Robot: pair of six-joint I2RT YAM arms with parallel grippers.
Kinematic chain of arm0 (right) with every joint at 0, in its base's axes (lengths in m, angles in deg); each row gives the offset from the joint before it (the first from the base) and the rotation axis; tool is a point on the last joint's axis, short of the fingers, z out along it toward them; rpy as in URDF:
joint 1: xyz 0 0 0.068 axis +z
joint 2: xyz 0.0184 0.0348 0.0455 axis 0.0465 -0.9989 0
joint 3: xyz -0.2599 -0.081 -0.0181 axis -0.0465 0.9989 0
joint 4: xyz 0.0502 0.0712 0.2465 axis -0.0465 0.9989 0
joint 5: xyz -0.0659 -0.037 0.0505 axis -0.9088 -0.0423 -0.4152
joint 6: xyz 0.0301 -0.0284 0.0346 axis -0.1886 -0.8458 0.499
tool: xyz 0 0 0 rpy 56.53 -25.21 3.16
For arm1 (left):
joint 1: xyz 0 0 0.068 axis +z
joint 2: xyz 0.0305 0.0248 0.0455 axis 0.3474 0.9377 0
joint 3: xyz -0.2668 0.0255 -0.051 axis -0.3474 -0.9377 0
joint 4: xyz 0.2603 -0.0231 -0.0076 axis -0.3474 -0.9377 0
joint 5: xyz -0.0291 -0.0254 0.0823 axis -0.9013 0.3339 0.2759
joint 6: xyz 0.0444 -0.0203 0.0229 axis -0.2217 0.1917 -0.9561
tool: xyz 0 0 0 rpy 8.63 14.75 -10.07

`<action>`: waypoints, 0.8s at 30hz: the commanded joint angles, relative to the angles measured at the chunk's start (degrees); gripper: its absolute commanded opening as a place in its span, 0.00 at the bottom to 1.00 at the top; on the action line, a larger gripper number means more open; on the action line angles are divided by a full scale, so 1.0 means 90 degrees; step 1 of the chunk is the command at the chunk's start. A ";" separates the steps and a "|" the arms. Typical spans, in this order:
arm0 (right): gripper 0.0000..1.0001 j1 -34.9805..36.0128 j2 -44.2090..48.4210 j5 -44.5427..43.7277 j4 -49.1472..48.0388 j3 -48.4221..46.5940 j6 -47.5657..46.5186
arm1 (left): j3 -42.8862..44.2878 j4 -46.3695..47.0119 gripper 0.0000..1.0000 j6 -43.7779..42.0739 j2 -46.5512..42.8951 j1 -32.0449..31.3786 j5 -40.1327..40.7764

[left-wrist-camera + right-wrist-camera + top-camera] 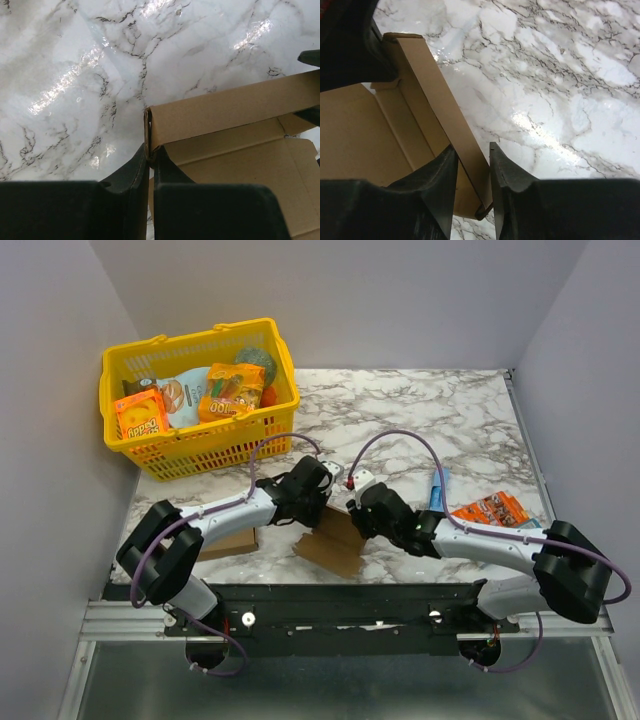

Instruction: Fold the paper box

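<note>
Marble bench point(420, 410) is mostly bare in the middle and far right, so there's plenty of room to swing past the box. The yellow basket point(205, 448), full of snacks, sits far-left, well apart from the work. The paper box point(335, 540) lies near the front edge between my two arms, base panel flat on the bench, one long wall stood up and doubled over along the far side. I judge that as about the only fold done. The end flaps and the near wall look flat or hidden under the arms, so most of the task is left. A flat cardboard rectangle point(228, 540) lies under my left arm, close to the front edge, tight there. Left tool point(149, 152) is pinched nearly closed on the end corner of the raised wall and has hold of it. Right tool point(470, 155) is part open, straddling the same wall at its other end with fingers close on both faces, and I can't tell if it is clamping. An orange snack packet point(492, 510) and a slim blue item point(438, 490) sit just beside my right forearm, so watch the sweep that way.
</note>
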 commanded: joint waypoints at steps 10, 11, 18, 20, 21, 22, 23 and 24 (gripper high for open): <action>0.28 0.0043 -0.0219 -0.0359 -0.0091 0.0301 0.0587 | 0.0665 -0.0223 0.54 -0.0017 -0.0023 0.0061 -0.0340; 0.28 0.0043 -0.0258 -0.0369 -0.0052 0.0301 0.0694 | 0.0714 -0.0242 0.60 -0.0017 -0.0062 0.0070 -0.0350; 0.48 0.0053 -0.0425 -0.0378 0.0241 0.0184 0.1300 | 0.1134 -0.0242 0.87 0.0070 -0.0550 0.0508 -0.0136; 0.54 0.0034 -0.0308 -0.0466 0.0417 0.0077 0.1543 | 0.1115 -0.0184 0.87 0.0158 -0.0948 0.0685 0.0349; 0.59 0.0034 -0.0278 -0.0515 0.0504 0.0028 0.1622 | 0.0989 -0.0116 0.88 0.0313 -0.1135 0.0811 0.0643; 0.59 0.0005 -0.0239 -0.0534 0.0612 -0.0021 0.1690 | 0.0901 -0.0048 0.90 0.0383 -0.1340 0.0871 0.0878; 0.60 -0.0025 -0.0200 -0.0515 0.0661 -0.0118 0.1807 | 0.0823 0.0069 0.90 0.0480 -0.1777 0.0900 0.1219; 0.60 -0.0064 -0.0132 -0.0467 0.0690 -0.0157 0.1857 | 0.0580 0.0128 0.91 0.0626 -0.2032 0.0929 0.1793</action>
